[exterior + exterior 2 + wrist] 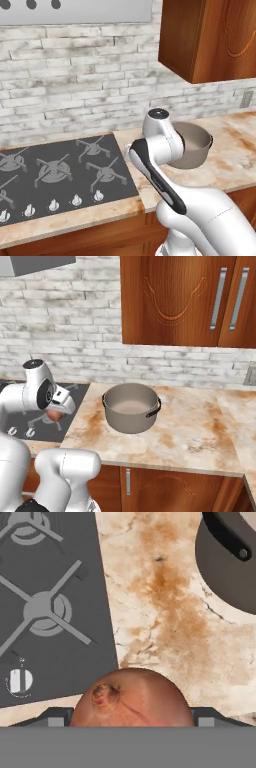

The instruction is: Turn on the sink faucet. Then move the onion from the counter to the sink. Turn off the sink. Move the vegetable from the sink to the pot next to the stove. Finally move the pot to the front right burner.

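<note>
Your gripper (pixel 131 724) holds the onion (pixel 131 698) between its two finger tips, jaws spread wide around the bulb. In the hand view the onion sits at the bottom, flanked on both sides by the dark tips. Its puckered brown end faces the camera, slightly left of the bulb's centre, so its stem-to-root axis runs roughly along the line of the hand (the far end is hidden).

In the right base view you see the onion (pixel 54 415) as a small reddish patch under the white hand, above the edge where the stove (pixel 70 401) meets the counter (pixel 195 426).

The pot (pixel 131 407) stands upright on the counter, just right of the stove, well apart from the onion; its mouth faces up and its two dark side handles lie left and right of the bowl. In the left base view the pot (pixel 195 145) is partly hidden behind the arm. The stove (pixel 60 170) shows cross-shaped grates and a front row of silver knobs (pixel 52 205).
</note>
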